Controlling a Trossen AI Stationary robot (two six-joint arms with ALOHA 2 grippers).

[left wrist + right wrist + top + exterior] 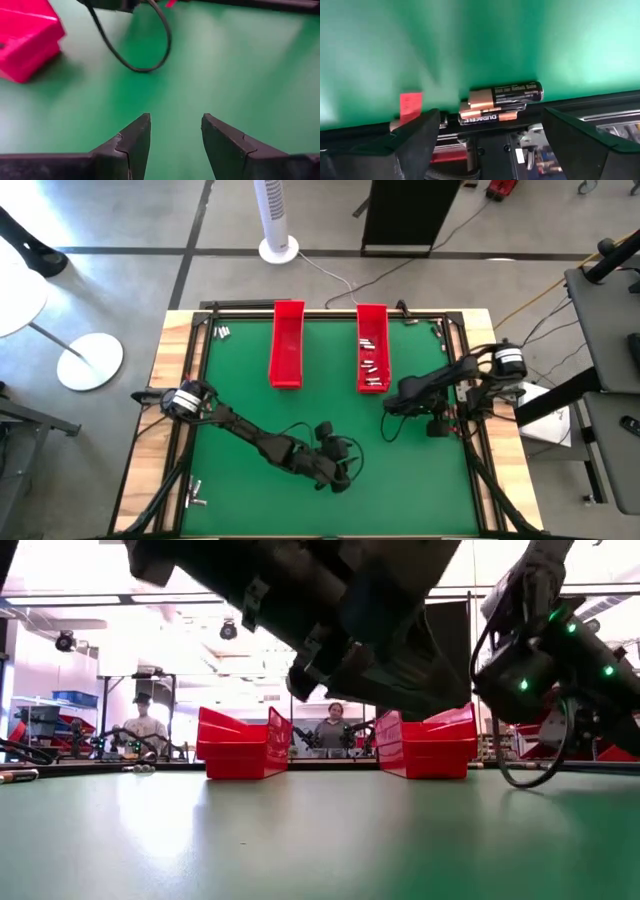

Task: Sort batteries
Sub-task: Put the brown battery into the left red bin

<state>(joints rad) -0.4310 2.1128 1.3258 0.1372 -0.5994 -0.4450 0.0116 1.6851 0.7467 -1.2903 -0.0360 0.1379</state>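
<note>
I see the left gripper (pixel 345 477) low over the middle of the green felt table top (pixel 250 480), its two dark fingers (pixel 132 145) parted with nothing between them and bare green all round it. The right gripper (pixel 392 406) sits at the table's right edge, by the dark frame, its jaws spread wide and holding nothing.

In the right wrist view a small stack of copper-and-black cylinder batteries (pixel 502 102) lies against the dark raised frame (pixel 590 102) at the table's edge, between the spread fingers but touched by neither. More silvery batteries (pixel 372 365) lie inside the right-hand tray, a few (pixel 221 332) rest at the far left corner and a few (pixel 195 498) at the near left corner. The left-hand long red plastic tray (pixel 287 345) looks empty from above.

From table height the arms block much of the scene, and I cannot make out the trays' contents there. A small red tag (pixel 410 106) by the frame is too blurred to read.

Beyond the table stand a white tower fan (pixel 276 220) and, far off, two people (pixel 330 730).
</note>
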